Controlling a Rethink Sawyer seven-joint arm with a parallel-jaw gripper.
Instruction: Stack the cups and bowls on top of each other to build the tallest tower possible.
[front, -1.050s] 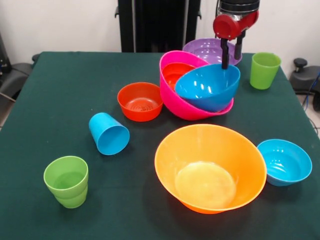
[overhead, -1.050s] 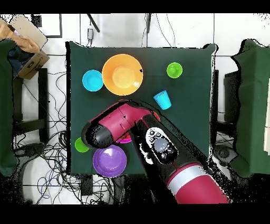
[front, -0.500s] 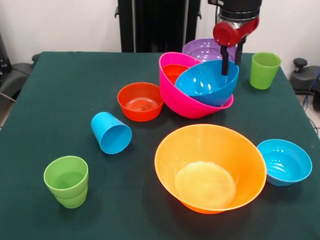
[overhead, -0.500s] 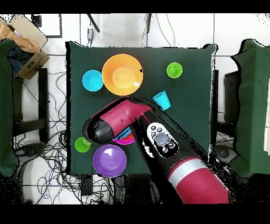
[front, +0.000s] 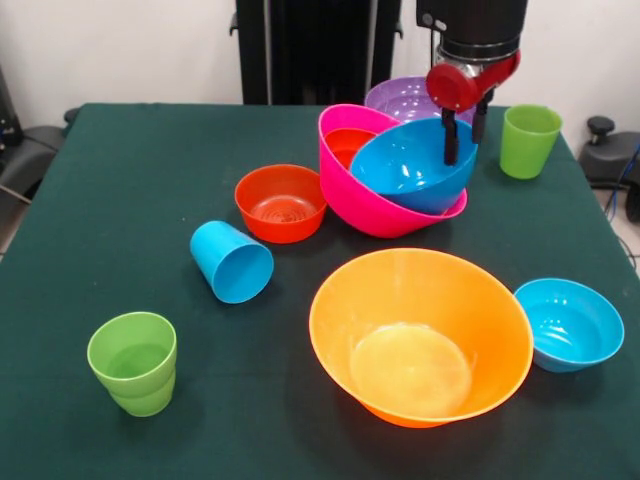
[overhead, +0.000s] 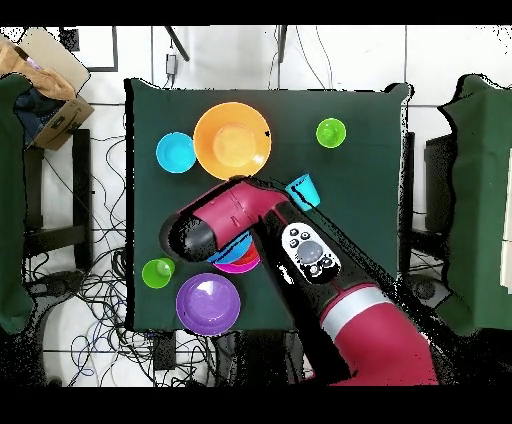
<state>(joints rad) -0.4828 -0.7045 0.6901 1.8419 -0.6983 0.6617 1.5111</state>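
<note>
A large pink bowl (front: 375, 210) lies tilted at the back of the table, with a red-orange bowl (front: 350, 148) and a blue bowl (front: 410, 170) nested in it. My gripper (front: 464, 142) is open and straddles the blue bowl's right rim: one finger (front: 450, 145) is inside and the other is behind the rim. A purple bowl (front: 405, 100) stands behind the pile. Near the front sit the large orange bowl (front: 420, 335) and a small blue bowl (front: 568, 323). A small red-orange bowl (front: 281, 203) is left of the pile. The sky blue cup (front: 232, 262) lies on its side. Green cups (front: 528, 140) (front: 133, 362) stand upright.
In the overhead view my arm (overhead: 230, 222) covers most of the pile, and only a sliver of the pink bowl (overhead: 240, 262) shows. The green table (front: 120, 180) is flanked by other green-covered tables, with cables on the floor. A cardboard box (overhead: 45, 85) sits off one corner.
My gripper has come down over the blue bowl's rim, and that bowl has shifted slightly in the pink one. The sky blue cup has rolled a little to the right.
</note>
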